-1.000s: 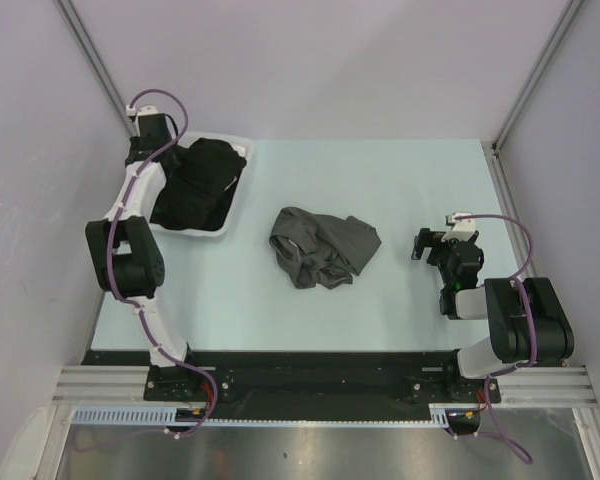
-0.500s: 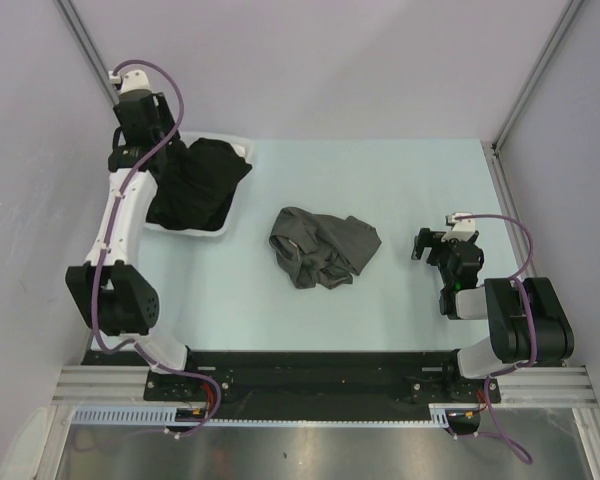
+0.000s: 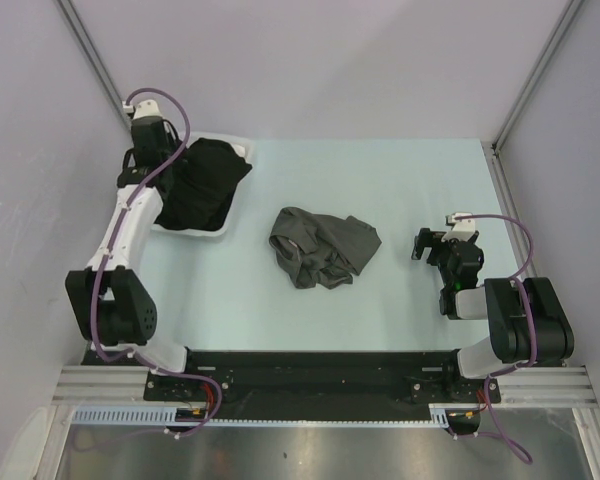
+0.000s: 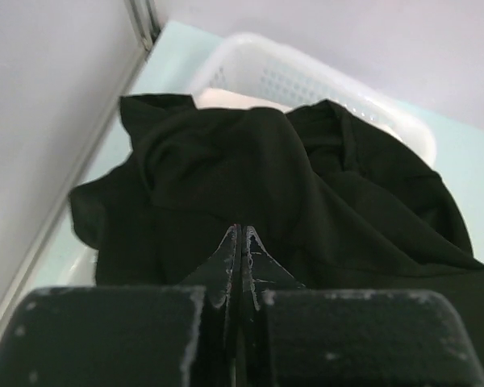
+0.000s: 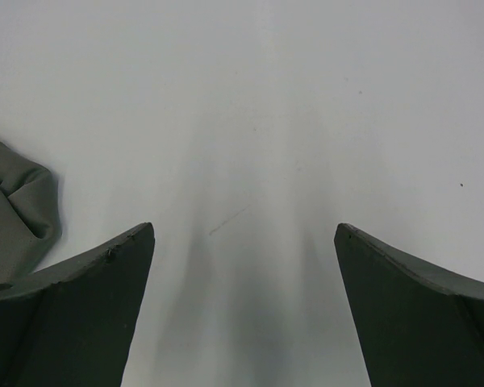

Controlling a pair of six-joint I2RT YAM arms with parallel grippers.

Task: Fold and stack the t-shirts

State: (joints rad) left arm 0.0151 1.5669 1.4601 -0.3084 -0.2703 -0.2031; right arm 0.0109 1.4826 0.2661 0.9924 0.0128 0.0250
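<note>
Over in the far-left corner of the table (image 3: 400, 180), the left end effector (image 4: 240, 235) is moving above the white tray (image 3: 192, 232). Its fingers are pressed tight together, and the black t-shirt (image 4: 306, 193) looks like it lies in the tray below the tips, so my read is it's got none of that cloth. The heap spills over the tray's left rim.

The charcoal t-shirt (image 3: 323, 246) sits crumpled mid-table, long side running roughly left to right. It lies to the left of the right end effector (image 3: 427, 244), which hangs spread wide over bare table with nothing in it. The right arm is clearly the nearer one to it. The right wrist view only catches a corner of that shirt (image 5: 12, 205) at its left edge.

Hard to tell: how many shirts are in the tray, since it's black on black. From above, the arm covers the left fingertips, so I can't confirm the empty grip from there.
</note>
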